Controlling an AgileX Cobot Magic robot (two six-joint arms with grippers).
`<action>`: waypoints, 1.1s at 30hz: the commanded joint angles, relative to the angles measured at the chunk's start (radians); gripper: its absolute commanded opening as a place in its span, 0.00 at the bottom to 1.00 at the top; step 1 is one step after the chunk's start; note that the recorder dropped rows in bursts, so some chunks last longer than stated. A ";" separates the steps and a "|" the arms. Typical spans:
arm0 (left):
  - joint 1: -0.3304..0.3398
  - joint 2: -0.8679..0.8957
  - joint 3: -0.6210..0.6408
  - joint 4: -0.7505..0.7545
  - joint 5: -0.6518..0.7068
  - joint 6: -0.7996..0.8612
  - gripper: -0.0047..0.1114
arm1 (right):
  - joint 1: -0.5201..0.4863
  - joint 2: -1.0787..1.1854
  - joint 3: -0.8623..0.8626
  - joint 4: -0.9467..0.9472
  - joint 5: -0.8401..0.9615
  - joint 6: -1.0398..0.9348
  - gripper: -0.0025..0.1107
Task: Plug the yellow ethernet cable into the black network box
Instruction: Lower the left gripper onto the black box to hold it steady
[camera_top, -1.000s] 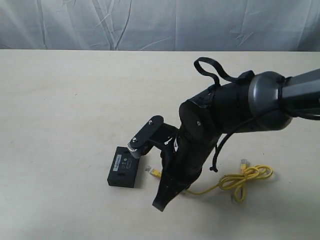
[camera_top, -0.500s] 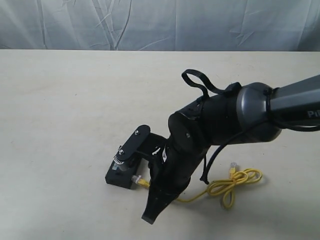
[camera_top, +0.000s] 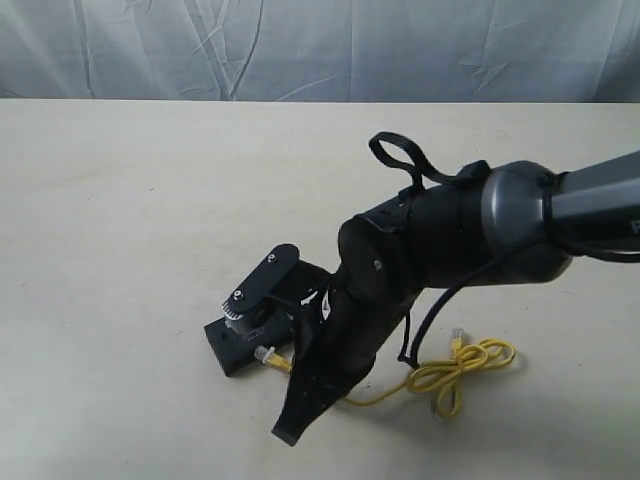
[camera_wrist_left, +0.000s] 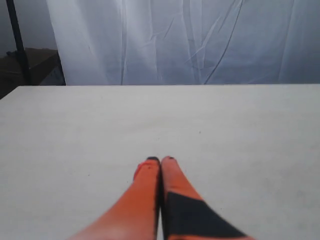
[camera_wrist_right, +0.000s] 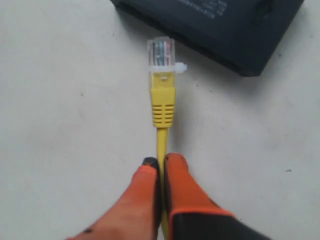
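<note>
Two fingers of my right tool (camera_wrist_right: 159, 161) pinch the yellow ethernet cable (camera_wrist_right: 162, 102) behind its plug, the tip just short of the black network box (camera_wrist_right: 225, 30), toward the near left of the desk (camera_top: 120, 200) (port unseen). Next, I judge: align, then push in. My left tool (camera_wrist_left: 160, 161) is closed, empty.

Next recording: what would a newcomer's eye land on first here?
The big black right arm fills the middle of the exterior view, its gripper pinching the yellow cable just behind the clear plug, which points at the black box's side. The cable's loose loops lie on the table to the right.
</note>
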 joint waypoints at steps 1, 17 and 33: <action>0.003 -0.007 0.005 -0.157 -0.152 -0.007 0.04 | -0.007 -0.068 0.004 -0.018 0.001 -0.003 0.02; 0.003 0.792 -0.638 -0.126 0.458 0.317 0.04 | -0.121 -0.113 0.004 -0.022 0.077 0.003 0.02; -0.237 1.854 -1.082 -0.618 0.500 1.036 0.04 | -0.027 -0.061 0.076 0.083 0.003 0.003 0.02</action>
